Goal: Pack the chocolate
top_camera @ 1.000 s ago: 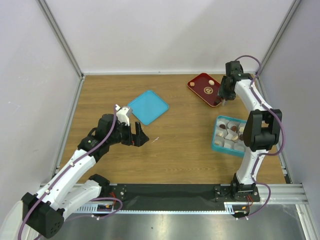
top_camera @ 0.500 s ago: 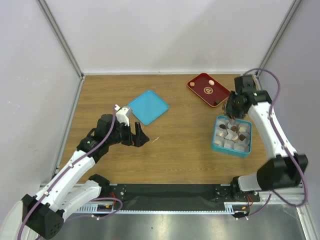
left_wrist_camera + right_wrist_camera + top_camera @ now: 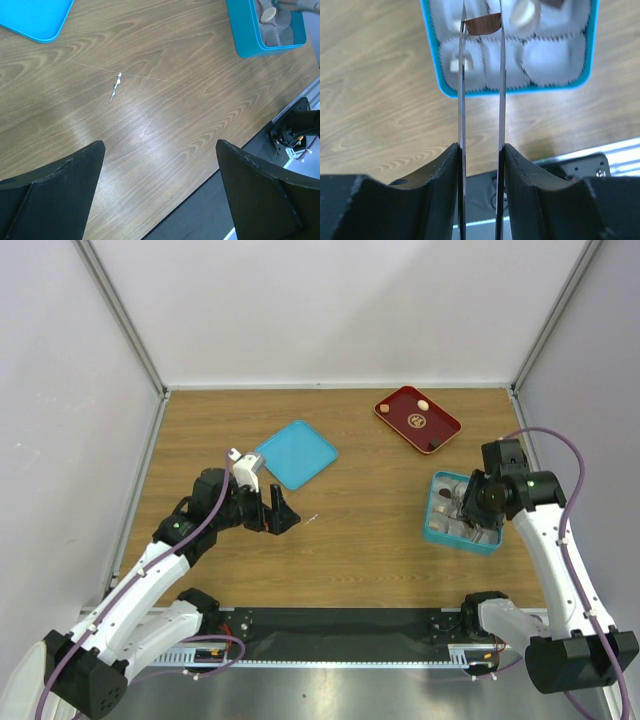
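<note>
Right claw [image 3: 482, 17] pinches a smooth brown chocolate [image 3: 483, 25] above frilled white paper cups [image 3: 547, 56].

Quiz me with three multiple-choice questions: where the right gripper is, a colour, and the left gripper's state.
1. Where is the right gripper? A over the teal box; B over the red tray; C over the teal lid.
2. What colour is the chocolate piece it holds? A white; B brown; C green.
3. The left gripper is: A open, empty; B shut on a chocolate; C shut on the lid.
Answers: 1 A, it hangs above the box; 2 B, brown in the wrist view; 3 A, jaws wide apart over the table.
</note>
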Motion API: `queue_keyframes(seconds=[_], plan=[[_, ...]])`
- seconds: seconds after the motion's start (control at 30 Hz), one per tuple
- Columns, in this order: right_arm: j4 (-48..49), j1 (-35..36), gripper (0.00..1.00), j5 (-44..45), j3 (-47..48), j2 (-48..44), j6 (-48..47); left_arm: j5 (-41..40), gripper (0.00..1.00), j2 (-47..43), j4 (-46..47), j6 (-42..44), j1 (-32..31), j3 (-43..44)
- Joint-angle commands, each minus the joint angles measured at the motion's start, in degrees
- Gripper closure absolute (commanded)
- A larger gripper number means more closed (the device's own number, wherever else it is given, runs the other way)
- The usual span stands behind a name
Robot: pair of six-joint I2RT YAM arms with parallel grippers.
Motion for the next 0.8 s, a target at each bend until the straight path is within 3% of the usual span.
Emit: queue_keyframes(seconds=[0.0, 0.37, 0.77], plan=[[-2.13, 0.18, 0.57, -0.21, -1.75, -2.2, 2.28, 1.17, 0.0, -1.12, 1.66, 0.82, 0.51, 1.39], [-4.86, 0.88, 0.57, 1.9, -4.47, -6.59, 2.8, 1.87, 0.0, -0.68, 2.1, 0.65, 0.51, 1.39], [-3.19, 1.49, 0.54, 2.17, -5.45, -4.75, 3.24, 1.52, 0.0, -0.94, 1.75, 0.82, 0.51, 1.39]])
